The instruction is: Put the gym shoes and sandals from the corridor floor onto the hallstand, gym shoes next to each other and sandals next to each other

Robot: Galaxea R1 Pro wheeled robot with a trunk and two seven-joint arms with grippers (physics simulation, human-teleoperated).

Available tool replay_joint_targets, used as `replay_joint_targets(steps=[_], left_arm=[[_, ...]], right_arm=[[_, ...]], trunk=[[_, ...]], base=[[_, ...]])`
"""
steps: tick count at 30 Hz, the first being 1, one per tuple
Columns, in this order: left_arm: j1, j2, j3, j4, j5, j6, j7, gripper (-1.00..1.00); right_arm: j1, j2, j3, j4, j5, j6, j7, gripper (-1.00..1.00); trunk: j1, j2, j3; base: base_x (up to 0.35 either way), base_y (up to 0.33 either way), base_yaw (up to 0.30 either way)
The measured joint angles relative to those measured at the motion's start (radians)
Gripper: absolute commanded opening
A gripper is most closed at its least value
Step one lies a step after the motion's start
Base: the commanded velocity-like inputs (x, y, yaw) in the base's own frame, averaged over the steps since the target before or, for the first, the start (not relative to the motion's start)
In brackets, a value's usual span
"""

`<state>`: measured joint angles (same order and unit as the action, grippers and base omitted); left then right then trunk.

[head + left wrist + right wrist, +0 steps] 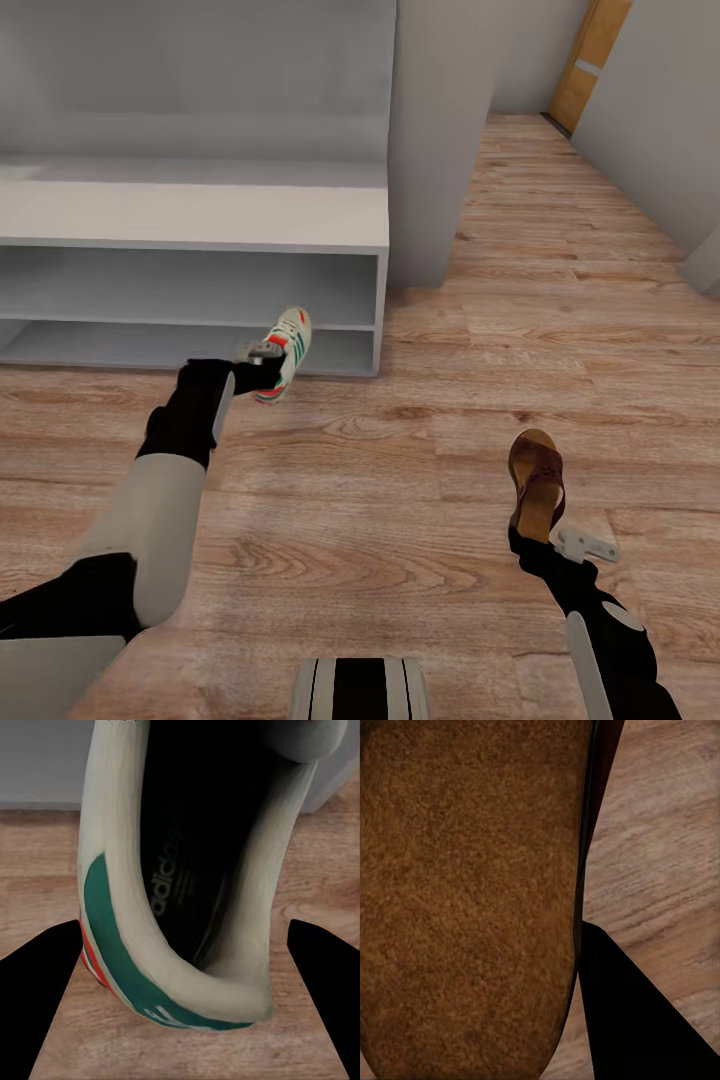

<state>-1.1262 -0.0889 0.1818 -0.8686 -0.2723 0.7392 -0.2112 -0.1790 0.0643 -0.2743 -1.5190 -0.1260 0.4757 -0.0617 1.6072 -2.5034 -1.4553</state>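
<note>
Left gripper (pixel 262 368): pinching gym shoe (pixel 285 352) heel | right gripper (pixel 533 545): clamping sandal (pixel 537 482) | advice: lift shoe level, seat fully inside hallstand (pixel 200 215) shelf, clear of floor (pixel 380 480).

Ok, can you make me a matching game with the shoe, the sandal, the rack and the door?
Things:
1. gym shoe
2. sandal
3. hallstand
4. door

Matches:
A. dark brown, at the right gripper
B. orange-tan, at the corridor's far end
C. white with green stripes, at the left gripper
D. pale grey, nothing on its top or in its slots

Pairs: 1-C, 2-A, 3-D, 4-B
</note>
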Motion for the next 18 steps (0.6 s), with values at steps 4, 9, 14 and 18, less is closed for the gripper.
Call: replay_joint_targets(steps=[4, 9, 14, 18], left_arm=[[-0.038, 0.0, -0.001, 0.046, 0.0, 0.0, 0.009, -1.0], [-0.091, 0.0, -0.002, 0.14, 0.001, 0.0, 0.01, -1.0], [-0.134, 0.001, -0.003, 0.225, 0.0, -0.003, 0.011, -1.0], [-0.155, 0.001, -0.003, 0.257, -0.001, -0.012, 0.027, -1.0]], right_arm=[[0.0, 0.001, 0.0, 0.0, 0.0, 0.0, 0.0, -1.0], [0.0, 0.001, 0.0, -0.001, 0.0, 0.0, 0.0, -1.0], [0.0, 0.001, 0.0, -0.001, 0.0, 0.0, 0.0, -1.0], [0.0, 0.001, 0.0, -0.001, 0.0, 0.0, 0.0, -1.0]], trunk=[[0.0, 0.0, 0.0], [0.0, 0.0, 0.0], [0.0, 0.0, 0.0], [0.0, 0.0, 0.0]], base=[[0.0, 0.0, 0.0], [0.0, 0.0, 0.0], [0.0, 0.0, 0.0], [0.0, 0.0, 0.0]])
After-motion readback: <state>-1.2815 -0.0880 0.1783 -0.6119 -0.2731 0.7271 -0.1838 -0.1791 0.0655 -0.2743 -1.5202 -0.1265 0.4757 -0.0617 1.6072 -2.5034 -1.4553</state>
